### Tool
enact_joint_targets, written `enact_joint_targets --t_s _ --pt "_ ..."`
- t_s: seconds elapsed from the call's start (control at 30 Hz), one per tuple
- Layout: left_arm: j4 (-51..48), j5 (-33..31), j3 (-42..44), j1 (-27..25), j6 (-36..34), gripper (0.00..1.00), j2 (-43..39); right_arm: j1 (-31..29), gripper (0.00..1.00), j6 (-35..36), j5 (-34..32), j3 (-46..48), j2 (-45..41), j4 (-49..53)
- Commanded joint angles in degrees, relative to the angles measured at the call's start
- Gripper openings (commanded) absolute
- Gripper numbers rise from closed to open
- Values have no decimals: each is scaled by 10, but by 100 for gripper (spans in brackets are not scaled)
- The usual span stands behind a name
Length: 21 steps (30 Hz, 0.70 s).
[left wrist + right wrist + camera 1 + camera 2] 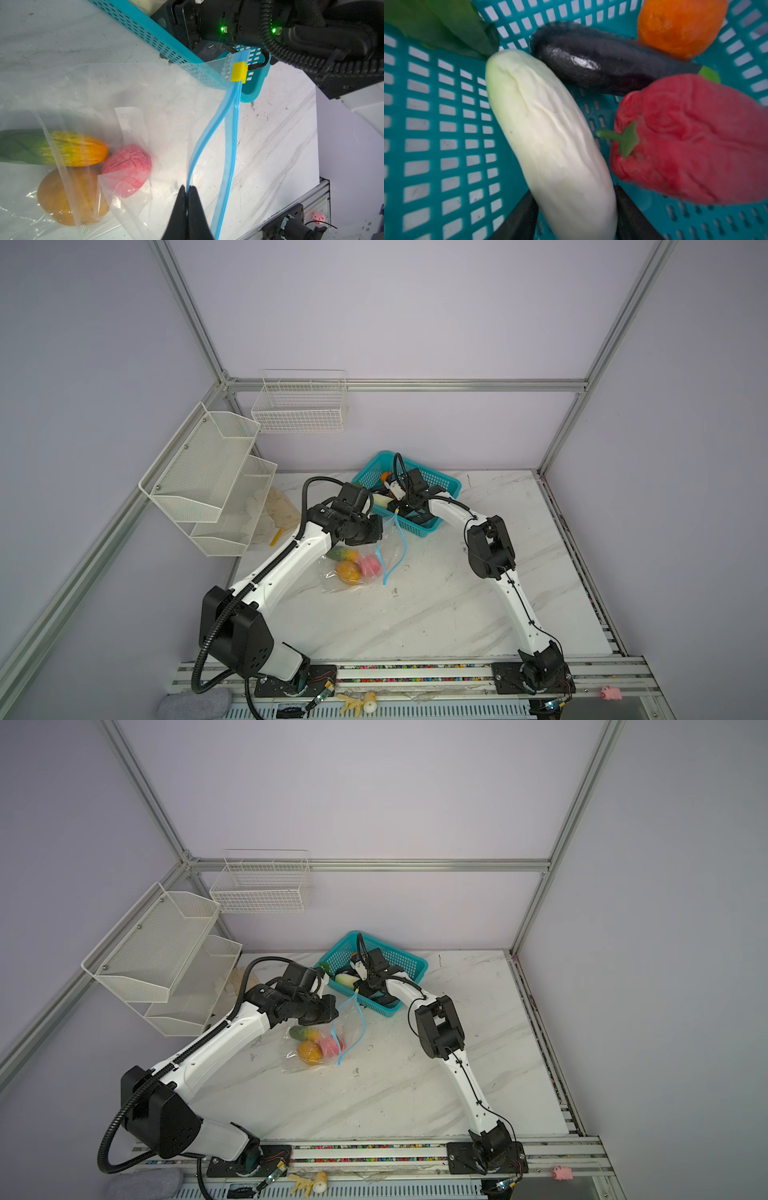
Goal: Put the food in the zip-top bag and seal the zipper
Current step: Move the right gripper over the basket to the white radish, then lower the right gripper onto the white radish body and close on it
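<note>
In both top views the zip-top bag [386, 543] lies on the surface [415, 614], three food pieces [349, 570] inside, beside the teal basket [369, 466]. Left wrist view: my left hand [188, 188] is clamped on the zipper [231, 124]. Right wrist view: my right hand [574, 190] flanks the white vegetable [550, 135]; gripped or not, I cannot tell.
</note>
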State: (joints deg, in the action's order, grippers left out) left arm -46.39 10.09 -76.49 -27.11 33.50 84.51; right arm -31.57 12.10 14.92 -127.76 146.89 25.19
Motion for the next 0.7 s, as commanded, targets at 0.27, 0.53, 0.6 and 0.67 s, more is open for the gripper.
enact_joint_targets --t_s 0.27,0.53,0.6,0.67 --pt "0 -2 -19 2 4 0 -30 -5 50 -10 7 60 -93 -34" --pt "8 1 -12 2 10 0 -30 -5 48 -23 -25 149 -169 -69" --pt "11 2 -10 2 11 0 -30 -1 48 -31 -46 176 -190 -73" --pt "12 4 -8 2 12 0 -30 6 48 -49 -59 200 -209 -72"
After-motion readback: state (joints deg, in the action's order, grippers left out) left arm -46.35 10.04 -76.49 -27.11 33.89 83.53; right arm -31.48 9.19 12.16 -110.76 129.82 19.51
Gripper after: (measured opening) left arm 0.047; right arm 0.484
